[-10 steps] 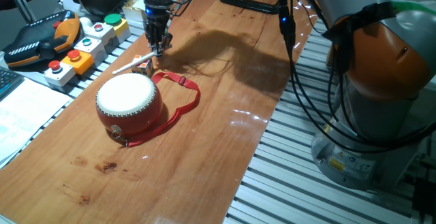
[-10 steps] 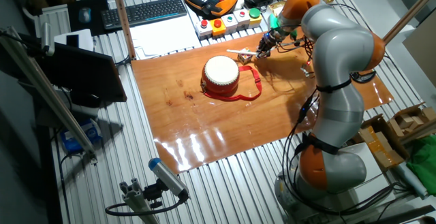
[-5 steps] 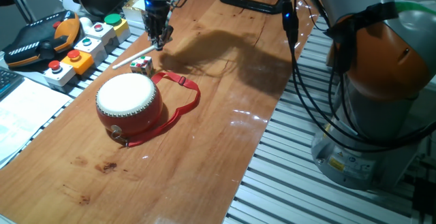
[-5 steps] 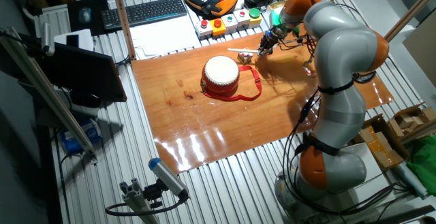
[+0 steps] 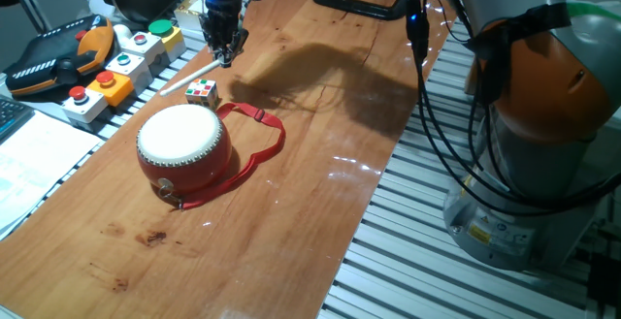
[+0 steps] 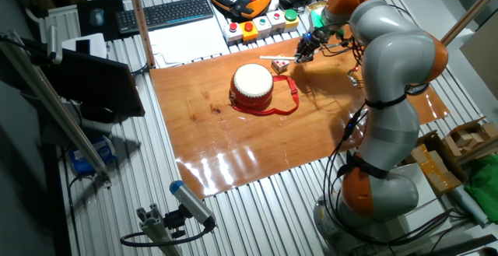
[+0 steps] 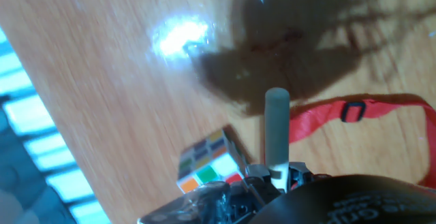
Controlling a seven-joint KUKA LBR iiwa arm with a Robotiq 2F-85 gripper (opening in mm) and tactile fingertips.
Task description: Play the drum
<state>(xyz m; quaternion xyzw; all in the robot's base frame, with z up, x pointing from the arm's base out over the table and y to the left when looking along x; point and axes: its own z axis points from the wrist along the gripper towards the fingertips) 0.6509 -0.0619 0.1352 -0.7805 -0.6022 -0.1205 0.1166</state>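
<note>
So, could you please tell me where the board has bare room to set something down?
Free: the wide wood right of the drum and strap, and the near corner in front of the drum. Crowded: the far-left corner, where cube, stick and gripper sit together.

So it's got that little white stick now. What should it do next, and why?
Probably swing the stick over the drum before striking. The gripper holds the stick by one end near the table's far edge, raised off the wood, while the drum sits apart from it with its cream skin facing up and uncovered. The small cube lies between them, so passing above it seems wise.
</note>
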